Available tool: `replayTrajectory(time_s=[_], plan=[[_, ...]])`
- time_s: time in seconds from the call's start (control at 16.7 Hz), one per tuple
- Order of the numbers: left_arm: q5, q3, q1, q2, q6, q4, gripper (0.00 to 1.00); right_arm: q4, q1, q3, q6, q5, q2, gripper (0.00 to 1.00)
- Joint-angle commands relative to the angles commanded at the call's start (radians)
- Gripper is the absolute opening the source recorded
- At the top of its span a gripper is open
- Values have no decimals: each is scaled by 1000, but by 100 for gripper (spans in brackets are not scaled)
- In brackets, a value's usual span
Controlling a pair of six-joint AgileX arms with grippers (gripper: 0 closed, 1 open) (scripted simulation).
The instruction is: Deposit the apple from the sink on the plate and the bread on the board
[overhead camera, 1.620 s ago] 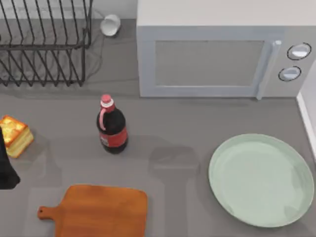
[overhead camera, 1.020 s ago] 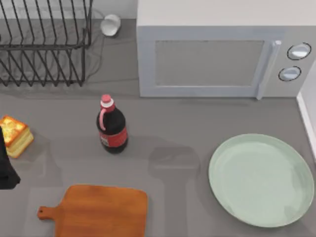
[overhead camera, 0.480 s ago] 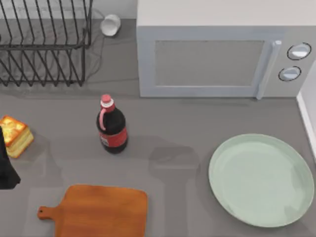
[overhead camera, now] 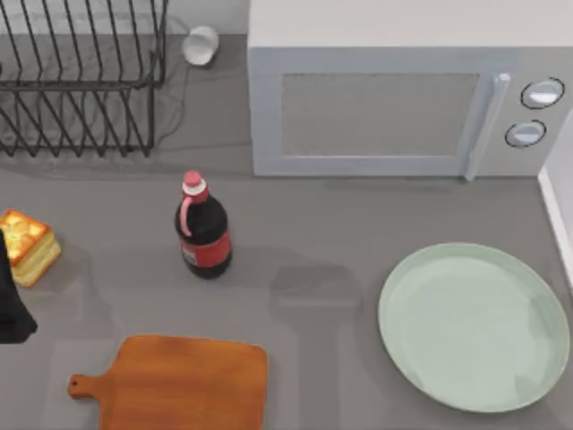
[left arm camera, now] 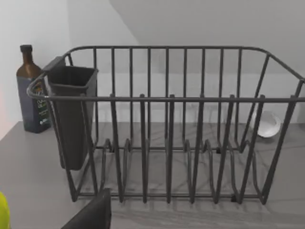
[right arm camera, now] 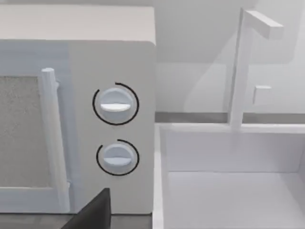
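The bread point(overhead camera: 27, 245) sits at the far left edge of the bench point(overhead camera: 358, 224), golden top up, pale sides showing, and its left part is cut off by a dark shape point(overhead camera: 11, 305) just beside it at the picture's edge — part of the left arm, though whether its end effector is released or clenched, I cannot tell. Near of the bread lies the board point(overhead camera: 179, 381), stubby handle pointing left, its near edge cut off by the frame. Over on the right rests the plate point(overhead camera: 474, 327), bare and pale mint. Between them, a bit farther back, stands the cola bottle point(overhead camera: 203, 228), upright. Behind it, the microwave point(overhead camera: 403, 107) with two dials, and to the far left the wire dish rack point(overhead camera: 81, 81), a small white cup point(overhead camera: 200, 45) tipped beside it. The left wrist view looks through the rack to a dark bottle point(left arm camera: 29, 90). The right wrist view shows the sink point(right arm camera: 228, 181) basin beside the microwave, its floor partly hidden; the right end effector's state I cannot tell either.
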Motion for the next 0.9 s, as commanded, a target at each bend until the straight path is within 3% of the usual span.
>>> replayTrajectory(time_s=[0.36, 0.9], plan=[[0, 0, 0, 0, 0, 0, 100, -223, -73, 340, -69, 1, 404, 100], [0, 0, 0, 0, 0, 0, 100, -695, -228, 1067, -216, 2, 1377, 100]])
